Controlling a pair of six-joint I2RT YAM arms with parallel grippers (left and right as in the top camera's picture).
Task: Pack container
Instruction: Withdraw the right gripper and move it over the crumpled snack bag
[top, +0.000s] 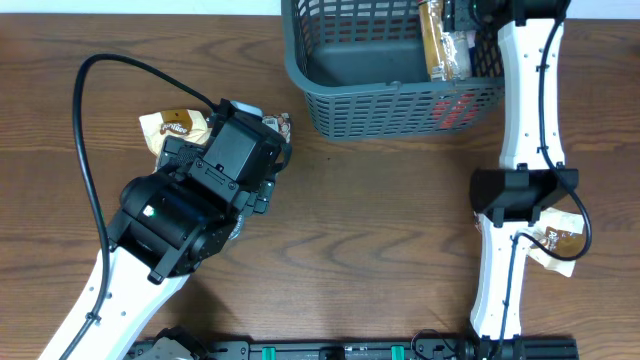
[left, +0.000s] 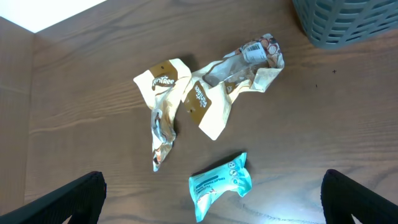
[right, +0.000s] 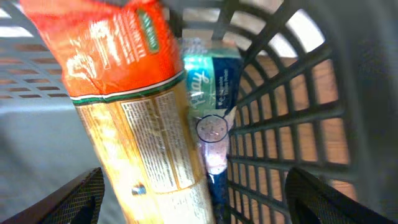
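Note:
The dark grey-blue slotted container (top: 395, 105) stands at the table's far middle-right. My right gripper (top: 466, 12) is inside it at its right end. In the right wrist view it is open (right: 196, 205) around an upright orange-and-yellow snack packet (right: 140, 118), which leans by a blue-green packet (right: 214, 78) against the lattice wall (right: 292, 112). My left gripper (top: 250, 150) hovers open (left: 211, 208) over a teal wipes packet (left: 221, 183) on the table. Cream-and-brown packets (left: 165, 99) and a crumpled clear wrapper (left: 255, 56) lie beyond it.
A red packet (top: 455, 108) shows through the container's front wall. Another cream-and-brown packet (top: 555, 242) lies on the table at the right, partly under my right arm. The container's corner (left: 348, 22) shows at the top right of the left wrist view.

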